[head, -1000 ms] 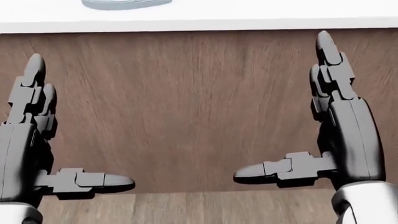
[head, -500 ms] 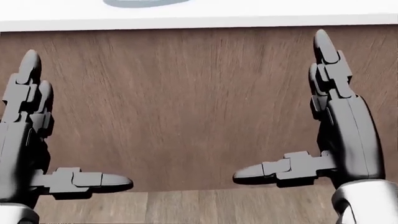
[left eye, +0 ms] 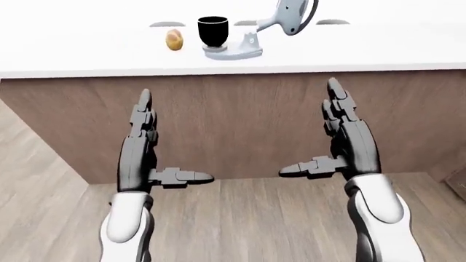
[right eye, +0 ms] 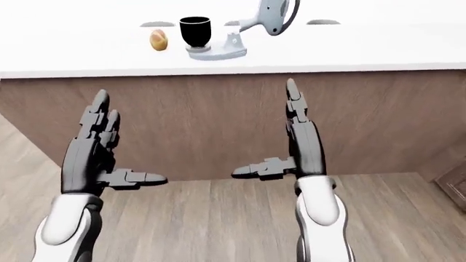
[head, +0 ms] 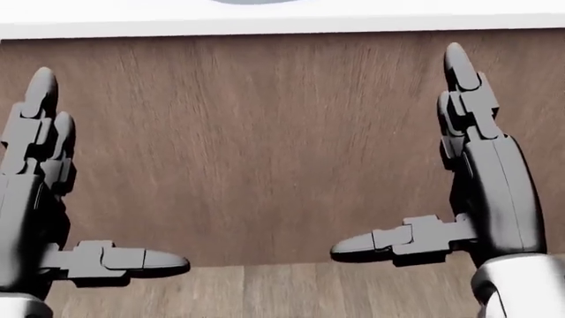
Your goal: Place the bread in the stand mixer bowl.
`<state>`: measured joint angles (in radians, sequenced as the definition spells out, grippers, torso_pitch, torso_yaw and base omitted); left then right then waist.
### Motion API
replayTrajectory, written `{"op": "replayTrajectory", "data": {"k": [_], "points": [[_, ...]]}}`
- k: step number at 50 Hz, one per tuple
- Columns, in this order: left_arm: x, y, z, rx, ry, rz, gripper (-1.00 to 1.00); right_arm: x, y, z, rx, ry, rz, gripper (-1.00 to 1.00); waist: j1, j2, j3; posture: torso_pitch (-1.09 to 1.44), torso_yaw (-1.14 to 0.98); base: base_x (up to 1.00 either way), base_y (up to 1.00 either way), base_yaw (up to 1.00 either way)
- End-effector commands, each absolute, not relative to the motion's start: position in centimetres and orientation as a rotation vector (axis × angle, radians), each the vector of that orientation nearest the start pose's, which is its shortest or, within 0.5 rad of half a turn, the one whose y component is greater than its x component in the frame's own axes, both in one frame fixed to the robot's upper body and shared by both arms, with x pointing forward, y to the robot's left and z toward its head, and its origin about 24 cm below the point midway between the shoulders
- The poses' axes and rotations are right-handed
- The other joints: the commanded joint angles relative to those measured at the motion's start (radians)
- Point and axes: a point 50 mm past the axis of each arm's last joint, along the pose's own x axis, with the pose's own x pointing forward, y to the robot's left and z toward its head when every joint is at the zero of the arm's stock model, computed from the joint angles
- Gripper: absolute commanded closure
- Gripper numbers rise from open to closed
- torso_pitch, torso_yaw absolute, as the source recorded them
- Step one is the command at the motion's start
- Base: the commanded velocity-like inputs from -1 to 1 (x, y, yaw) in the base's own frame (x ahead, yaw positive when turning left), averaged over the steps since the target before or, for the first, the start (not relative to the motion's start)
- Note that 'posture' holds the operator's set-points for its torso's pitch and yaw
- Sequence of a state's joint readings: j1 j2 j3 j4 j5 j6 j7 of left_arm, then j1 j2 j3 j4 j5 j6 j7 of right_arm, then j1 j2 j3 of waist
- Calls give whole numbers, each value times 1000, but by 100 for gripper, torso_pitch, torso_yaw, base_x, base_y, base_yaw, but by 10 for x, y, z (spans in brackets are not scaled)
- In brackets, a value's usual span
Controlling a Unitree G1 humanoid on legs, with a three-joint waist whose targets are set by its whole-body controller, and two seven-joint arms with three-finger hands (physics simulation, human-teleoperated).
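Observation:
A small brown bread roll lies on the white counter at the top of the left-eye view. Just right of it stands the black mixer bowl on the grey stand mixer's base, with the mixer head tilted up. My left hand and right hand are both open and empty, fingers up and thumbs pointing inward, held low before the counter's wooden panel, well short of the bread.
The counter's white edge runs across the top of the head view. Wooden floor lies below the panel. A dark wooden piece shows at the right edge of the left-eye view.
The head view has shifted: the counter edge and the grey mixer base have slid up and right in the picture. Both hands stay open in the same pose.

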<state>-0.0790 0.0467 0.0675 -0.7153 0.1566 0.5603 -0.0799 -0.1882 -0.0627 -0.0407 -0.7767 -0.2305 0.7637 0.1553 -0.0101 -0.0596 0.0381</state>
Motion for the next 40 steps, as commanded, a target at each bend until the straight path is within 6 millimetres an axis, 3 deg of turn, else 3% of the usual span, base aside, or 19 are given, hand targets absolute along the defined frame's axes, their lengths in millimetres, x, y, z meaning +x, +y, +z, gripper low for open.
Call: {"op": "replayTrajectory", "data": {"k": [1, 2, 3, 7, 9, 11, 12, 13, 15, 17, 23, 25, 26, 30, 33, 35, 36, 37, 40], "points": [[229, 165, 178, 184, -292, 61, -100, 235, -159, 193, -230, -237, -21, -100, -3, -16, -13, 0, 0, 0, 51, 0], [229, 165, 178, 184, -293, 61, -100, 235, -159, 193, -229, -239, -22, -100, -15, 20, -13, 0, 0, 0, 52, 0], [229, 165, 178, 184, -293, 61, -100, 234, -159, 193, -229, -239, -22, -100, -4, 0, -22, 0, 0, 0, 52, 0], [230, 166, 178, 184, -293, 62, -100, 234, -159, 193, -229, -240, -23, -100, -7, 10, -31, 0, 0, 0, 49, 0], [229, 166, 177, 185, -292, 63, -100, 235, -159, 193, -231, -236, -23, -100, -11, 52, -14, 0, 0, 0, 41, 0], [230, 166, 177, 185, -293, 63, -100, 234, -159, 193, -232, -236, -23, -100, -13, 105, -17, 0, 0, 0, 42, 0], [229, 166, 177, 184, -293, 63, -100, 235, -159, 192, -232, -235, -23, -100, -11, 161, -35, 0, 0, 0, 42, 0], [229, 166, 177, 184, -293, 63, -100, 235, -159, 193, -232, -235, -23, -100, -6, 152, -46, 0, 0, 0, 41, 0], [229, 166, 177, 184, -293, 62, -100, 234, -159, 193, -233, -235, -23, -100, 3, 124, -20, 0, 0, 0, 41, 0], [229, 166, 178, 184, -293, 63, -100, 235, -159, 192, -234, -233, -22, -100, 4, 98, -26, 0, 0, 0, 42, 0], [228, 166, 177, 186, -293, 64, -100, 235, -159, 193, -234, -234, -22, -100, -1, 32, -10, 0, 0, 0, 42, 0], [228, 166, 177, 186, -293, 63, -100, 234, -159, 193, -234, -235, -23, -100, -4, -14, -22, 0, 0, 0, 42, 0], [228, 166, 177, 186, -293, 64, -100, 235, -160, 193, -233, -236, -23, -100, -16, 13, -16, 0, 0, 0, 42, 0], [228, 166, 177, 186, -293, 65, -100, 234, -160, 193, -229, -242, -24, -100, -6, 1, -33, 0, 0, 0, 38, 0], [229, 166, 177, 186, -293, 65, -100, 233, -160, 195, -222, -260, -26, -100, -15, 63, -15, 0, 0, 0, 5, 0], [229, 166, 176, 186, -292, 66, -100, 233, -160, 195, -217, -266, -28, -100, -21, 144, -33, 0, 0, 0, 0, 0], [229, 166, 176, 186, -292, 65, -100, 233, -161, 195, -216, -264, -31, -100, -7, 89, -7, 0, 0, 0, 0, 0], [229, 166, 176, 186, -292, 65, -100, 232, -163, 195, -208, -256, -50, -100, -6, 89, -10, 0, 0, 0, 0, 0], [229, 166, 176, 187, -291, 64, -100, 231, -163, 195, -209, -257, -54, -100, 9, 51, -36, 0, 0, 4, 0, 0]]}}
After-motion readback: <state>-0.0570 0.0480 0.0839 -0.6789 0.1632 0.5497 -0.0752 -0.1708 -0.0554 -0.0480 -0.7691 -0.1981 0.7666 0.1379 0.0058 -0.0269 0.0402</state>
